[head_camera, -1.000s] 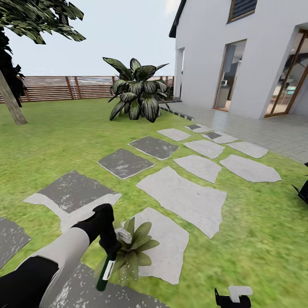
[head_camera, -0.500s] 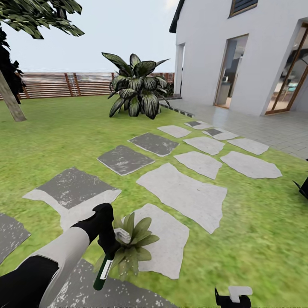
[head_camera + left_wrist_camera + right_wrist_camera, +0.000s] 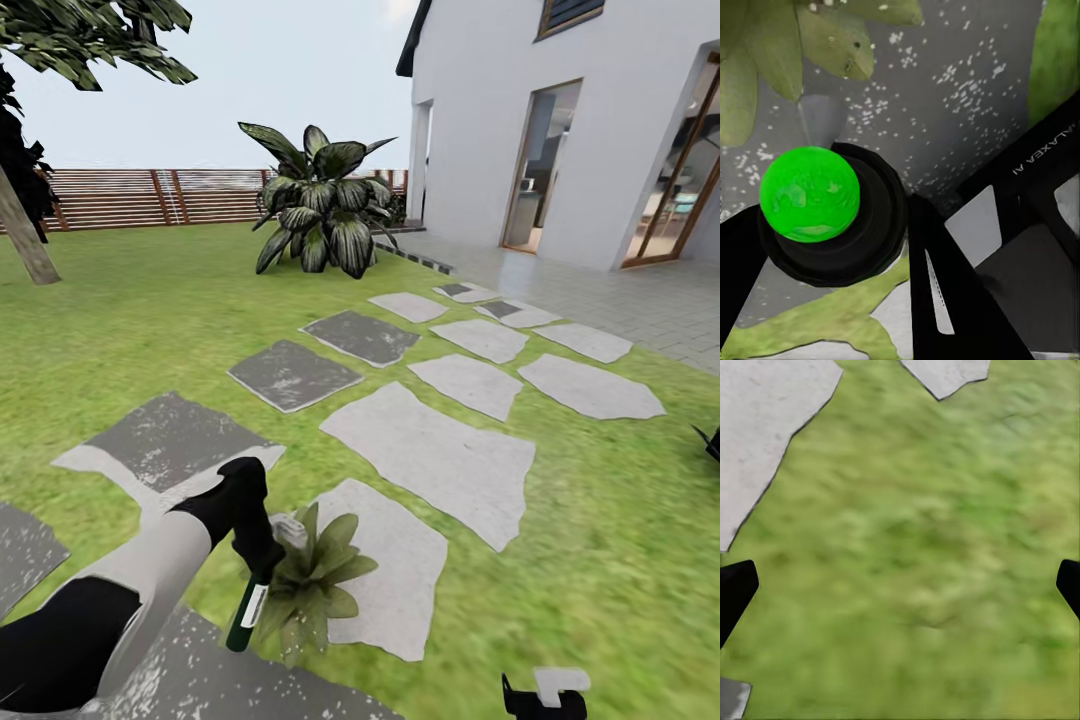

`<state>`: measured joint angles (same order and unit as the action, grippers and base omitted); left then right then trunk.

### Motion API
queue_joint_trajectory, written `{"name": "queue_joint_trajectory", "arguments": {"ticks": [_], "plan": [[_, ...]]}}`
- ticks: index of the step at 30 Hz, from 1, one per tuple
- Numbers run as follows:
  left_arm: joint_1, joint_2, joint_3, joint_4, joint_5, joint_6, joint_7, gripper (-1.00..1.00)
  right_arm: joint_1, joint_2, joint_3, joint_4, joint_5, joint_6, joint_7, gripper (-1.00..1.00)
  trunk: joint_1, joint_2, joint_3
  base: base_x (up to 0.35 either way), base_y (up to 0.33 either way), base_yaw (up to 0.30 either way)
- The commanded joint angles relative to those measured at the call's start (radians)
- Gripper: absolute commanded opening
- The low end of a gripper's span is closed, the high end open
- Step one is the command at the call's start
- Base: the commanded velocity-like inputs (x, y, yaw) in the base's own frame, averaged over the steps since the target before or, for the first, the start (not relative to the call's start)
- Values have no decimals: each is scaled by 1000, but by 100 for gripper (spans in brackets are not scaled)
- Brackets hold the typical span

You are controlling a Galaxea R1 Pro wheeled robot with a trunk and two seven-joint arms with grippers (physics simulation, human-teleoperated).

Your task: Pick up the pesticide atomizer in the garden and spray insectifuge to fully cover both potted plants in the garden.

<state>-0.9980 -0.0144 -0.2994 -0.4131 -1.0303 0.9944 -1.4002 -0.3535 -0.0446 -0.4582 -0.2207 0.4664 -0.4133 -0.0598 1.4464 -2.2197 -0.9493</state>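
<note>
Out on the lawn [image 3: 150,330], among stepping stones [image 3: 430,460], left gripper [image 3: 262,556] clamped on the spray bottle [image 3: 247,610] (dark green, white label, tilted), white nozzle touching the leaves of a potted plant [image 3: 315,580]. Pot itself hidden under the foliage. In the left wrist view, bottle's bright green base [image 3: 808,193] between black fingers [image 3: 945,300]. Right gripper [image 3: 900,585] spread wide over grass, only fingertips [image 3: 735,589] visible at the edges.

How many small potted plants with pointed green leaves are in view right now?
1: the small green-leaved potted plant sits beside the left gripper, at a pale stepping stone's edge. A second may be out of view.
</note>
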Motion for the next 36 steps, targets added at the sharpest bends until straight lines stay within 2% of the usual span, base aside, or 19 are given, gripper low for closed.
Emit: {"name": "queue_joint_trajectory", "arguments": {"ticks": [1,9,14,18,21,25,28,31,33,36], "plan": [[-1,-3,-3,-1,-10,9,-19,-100,-1,0,-5,1,11,-4,-5,100,0,0,-1,152,113,0],[11,-9,-3,0,-41,2,-28,-100,-1,0,-5,1,11,-4,-5,100,0,0,-1,31,23,0],[18,-39,-2,0,-49,-2,-28,-100,-1,0,-5,1,11,-4,-5,100,0,0,-1,0,0,0],[18,-68,-28,0,-49,0,-29,-100,-1,0,-5,1,11,-4,-5,100,0,0,-1,0,0,0],[18,-78,-43,-1,-48,1,-29,-100,-1,0,-5,1,11,-4,-5,100,0,0,-1,0,0,0],[21,-64,-48,1,-47,-1,-29,-100,-1,0,-5,1,11,-4,-5,100,0,0,-1,0,0,0],[36,-34,-49,2,-47,-3,-30,-100,-1,0,-5,1,11,-4,-5,100,0,0,-1,0,0,0],[69,-17,-49,1,-47,-6,-30,-100,-1,0,-5,1,11,-4,-5,100,0,0,-1,0,0,0],[97,-13,-50,0,-49,-7,-30,-100,-1,0,-5,1,11,-4,-5,100,0,0,-1,0,0,0],[110,-15,-50,-1,-51,-7,-30,-100,-1,0,-5,1,11,-4,-5,100,0,0,-1,0,0,0]]}}
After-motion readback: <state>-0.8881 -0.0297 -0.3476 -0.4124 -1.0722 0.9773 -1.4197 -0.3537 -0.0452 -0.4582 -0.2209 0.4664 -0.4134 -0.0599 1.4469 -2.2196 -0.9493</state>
